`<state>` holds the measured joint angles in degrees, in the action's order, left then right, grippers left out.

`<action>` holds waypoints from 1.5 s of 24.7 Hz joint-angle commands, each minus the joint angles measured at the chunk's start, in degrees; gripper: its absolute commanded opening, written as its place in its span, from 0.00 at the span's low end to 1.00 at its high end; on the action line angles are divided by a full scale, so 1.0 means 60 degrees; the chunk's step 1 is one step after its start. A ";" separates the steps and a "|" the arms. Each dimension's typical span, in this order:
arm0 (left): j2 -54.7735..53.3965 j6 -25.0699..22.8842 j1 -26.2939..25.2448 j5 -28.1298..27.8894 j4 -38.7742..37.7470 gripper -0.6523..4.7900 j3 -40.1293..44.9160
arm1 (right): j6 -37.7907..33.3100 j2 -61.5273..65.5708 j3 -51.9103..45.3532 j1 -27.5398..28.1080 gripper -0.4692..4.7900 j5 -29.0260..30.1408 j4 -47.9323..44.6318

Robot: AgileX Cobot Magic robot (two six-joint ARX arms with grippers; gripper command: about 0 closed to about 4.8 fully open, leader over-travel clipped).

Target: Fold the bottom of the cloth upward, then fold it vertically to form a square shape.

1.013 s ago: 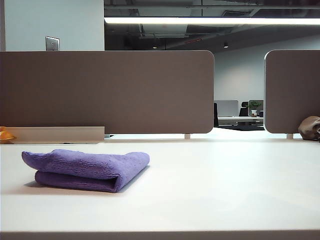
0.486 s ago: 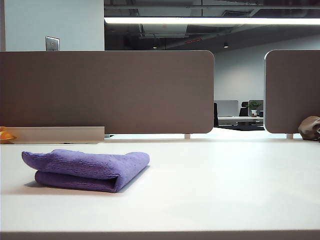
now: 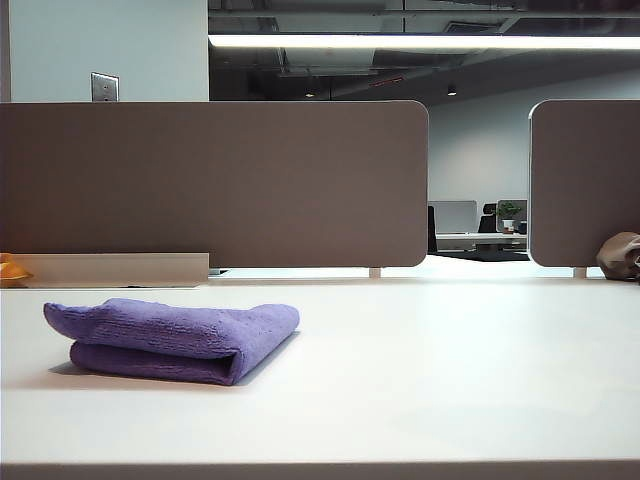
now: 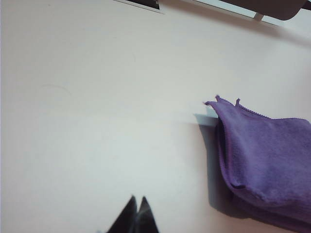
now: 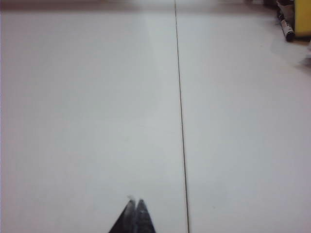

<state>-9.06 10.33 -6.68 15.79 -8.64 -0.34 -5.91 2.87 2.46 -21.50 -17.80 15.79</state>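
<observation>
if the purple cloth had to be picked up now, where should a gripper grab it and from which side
Probably the loose hemmed corner of the cloth, coming from the bare table beside it: it sticks out past the folded stack. Left gripper and right gripper are both shut and clear.

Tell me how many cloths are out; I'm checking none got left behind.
1. The folded cloth lies on the table's left side; both shut grippers, left and right, are clear of it.

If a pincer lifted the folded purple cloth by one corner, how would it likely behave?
The cloth would probably droop and unfold: its stacked layers sag with soft, rounded fold edges. It looks light for its bulk, being thin fuzzy fabric. Its nap would likely grip the table rather than slide freely. The shut left pincer is beside it, not touching.
</observation>
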 commanded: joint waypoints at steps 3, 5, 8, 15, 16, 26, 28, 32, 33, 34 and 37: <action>-0.0004 0.0029 0.0007 -0.0025 0.0022 0.11 -0.0015 | 0.0025 -0.0408 -0.0029 0.0317 0.08 -0.0015 -0.0055; -0.0004 0.0029 0.0007 -0.0025 0.0029 0.11 -0.0015 | 0.0025 -0.0459 -0.0029 0.0379 0.08 -0.0018 -0.0066; -0.0004 0.0029 0.0007 -0.0022 0.0029 0.11 -0.0015 | 0.0025 -0.0459 -0.0029 0.0426 0.08 -0.0018 -0.0066; -0.0004 0.0029 0.0007 -0.0025 0.0025 0.11 -0.0015 | 0.0025 -0.0459 -0.0029 0.0419 0.08 -0.0015 -0.0066; -0.0004 0.0029 0.0007 -0.0025 0.0025 0.11 -0.0015 | 0.0025 -0.0459 -0.0029 0.0412 0.08 -0.0018 -0.0069; -0.0004 0.0029 0.0007 -0.0025 0.0025 0.11 -0.0015 | 0.0080 -0.0459 -0.0029 0.0390 0.08 0.0492 -0.0055; -0.0004 0.0029 0.0007 -0.0025 0.0025 0.11 -0.0015 | 0.0076 -0.0459 -0.0029 0.0393 0.08 0.1286 -0.0022; -0.0004 0.0029 0.0007 -0.0025 0.0025 0.11 -0.0015 | 0.0397 -0.0459 -0.0029 0.0390 0.08 0.2022 0.0051; -0.0004 0.0029 0.0007 -0.0025 0.0025 0.11 -0.0015 | 0.0565 -0.0459 -0.0029 0.0393 0.08 0.2113 0.0051; -0.0004 0.0029 0.0007 -0.0025 0.0025 0.11 -0.0015 | 0.0572 -0.0459 -0.0029 0.0390 0.08 0.2149 0.0044; -0.0004 0.0029 0.0007 -0.0025 0.0025 0.11 -0.0015 | 0.0572 -0.0459 -0.0029 0.0397 0.08 0.2138 0.0040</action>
<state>-9.06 10.33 -6.68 15.79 -8.64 -0.34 -2.85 0.03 2.42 -19.18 -5.30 15.97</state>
